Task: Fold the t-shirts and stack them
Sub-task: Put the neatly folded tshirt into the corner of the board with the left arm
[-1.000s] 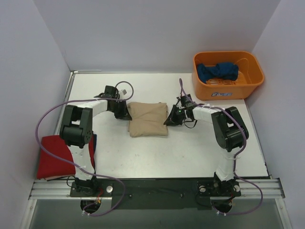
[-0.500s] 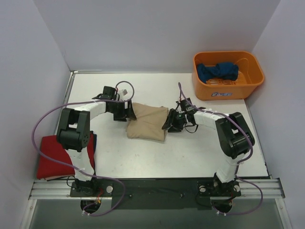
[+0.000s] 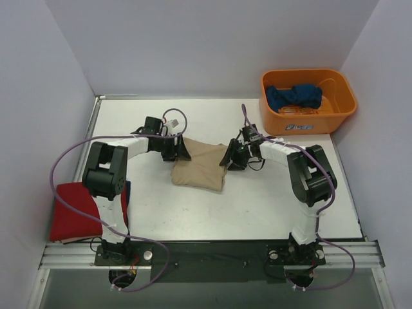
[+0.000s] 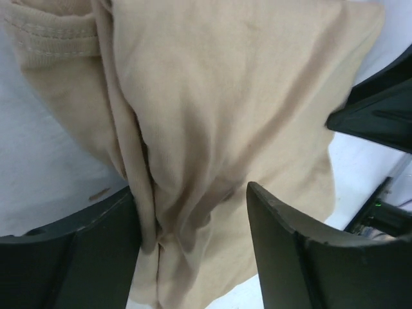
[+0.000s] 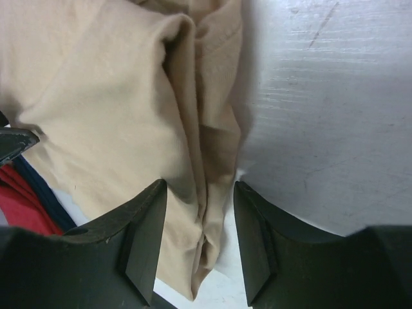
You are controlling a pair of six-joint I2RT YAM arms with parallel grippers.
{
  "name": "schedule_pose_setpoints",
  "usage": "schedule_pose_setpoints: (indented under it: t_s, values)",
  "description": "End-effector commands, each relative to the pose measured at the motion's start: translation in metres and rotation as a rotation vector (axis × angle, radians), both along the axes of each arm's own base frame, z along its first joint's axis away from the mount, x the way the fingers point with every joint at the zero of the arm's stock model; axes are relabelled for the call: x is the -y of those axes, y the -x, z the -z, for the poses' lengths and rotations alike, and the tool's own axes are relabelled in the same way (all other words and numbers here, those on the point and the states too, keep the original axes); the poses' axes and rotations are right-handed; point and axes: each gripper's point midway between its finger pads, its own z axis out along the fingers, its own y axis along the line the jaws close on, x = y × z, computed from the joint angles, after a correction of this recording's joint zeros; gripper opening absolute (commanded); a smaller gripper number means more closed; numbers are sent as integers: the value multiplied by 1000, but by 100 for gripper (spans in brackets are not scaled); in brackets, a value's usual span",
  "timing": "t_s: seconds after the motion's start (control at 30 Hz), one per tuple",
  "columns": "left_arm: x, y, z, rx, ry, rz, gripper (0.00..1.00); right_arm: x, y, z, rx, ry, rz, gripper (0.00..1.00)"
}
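A folded tan t-shirt (image 3: 198, 167) lies mid-table, slightly skewed. My left gripper (image 3: 181, 149) is at its back left corner, open, its fingers (image 4: 96, 251) straddling a bunched fold of the tan t-shirt (image 4: 212, 96). On the shirt's right edge my right gripper (image 3: 228, 157) is open too, with the doubled edge of the tan t-shirt (image 5: 96, 96) loose between its fingers (image 5: 145, 225). A folded red t-shirt (image 3: 72, 212) lies at the near left with a dark blue edge (image 3: 127, 190) showing beside it. A blue garment (image 3: 294, 96) is bundled in the bin.
The orange plastic bin (image 3: 335, 109) stands at the back right corner. White walls close in the table on the left, back and right. Purple cables loop off both arms. A metal rail (image 3: 206, 252) runs along the near edge.
Both grippers were shut on the tan shirt's edges and have opened. The shirt has settled slightly turned, and the left gripper has shifted right in over its left edge.
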Motion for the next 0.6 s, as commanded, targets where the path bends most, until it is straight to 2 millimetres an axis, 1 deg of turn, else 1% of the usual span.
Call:
schedule_pose_setpoints:
  t_s: [0.0, 0.03, 0.07, 0.1, 0.17, 0.2, 0.23, 0.27, 0.3, 0.33, 0.37, 0.4, 0.43, 0.47, 0.5, 0.53, 0.57]
  values:
    - [-2, 28, 53, -179, -7, 6, 59, -1, 1, -1, -4, 15, 16, 42]
    - [4, 32, 52, -190, 19, 23, 52, -1, 1, -4, 4, 13, 16, 42]
    - [6, 32, 51, -188, 34, 31, 38, 2, 1, -5, 8, 16, 20, 42]
    - [11, 34, 47, -193, 64, 44, 20, 3, 2, -7, 12, 16, 23, 42]
    - [13, 32, 38, -181, 96, 56, 0, 8, 4, -14, 26, 15, 35, 42]
    - [12, 32, 33, -179, 103, 60, 0, 12, 4, -16, 32, 17, 45, 42]
    - [8, 29, 23, -154, 108, 58, 0, 17, 9, -23, 47, 17, 47, 42]
    - [4, 31, 20, -150, 94, 61, 0, 22, 9, -26, 57, 18, 56, 43]
    - [-1, 27, 7, -91, 78, 80, 0, 27, 15, -36, 78, 22, 51, 43]
    - [-10, 32, 5, -98, 40, 78, 0, 31, 19, -39, 82, 32, 52, 43]
    - [-16, 39, -9, -63, 0, 119, 0, 37, 26, -49, 104, 42, 37, 43]
    - [-25, 43, -12, -54, -52, 119, 0, 42, 30, -51, 108, 60, 33, 44]
    - [-33, 56, -22, -40, -87, 161, 0, 48, 39, -59, 122, 77, 17, 43]
    - [-42, 61, -25, -34, -134, 161, 0, 52, 41, -63, 135, 90, 17, 44]
    - [-51, 77, -35, -30, -175, 211, 0, 58, 49, -68, 146, 107, 10, 44]
    - [-61, 81, -44, 3, -223, 225, 0, 61, 52, -70, 154, 115, 6, 44]
    - [-71, 99, -45, -31, -263, 273, 0, 66, 58, -73, 163, 130, 1, 44]
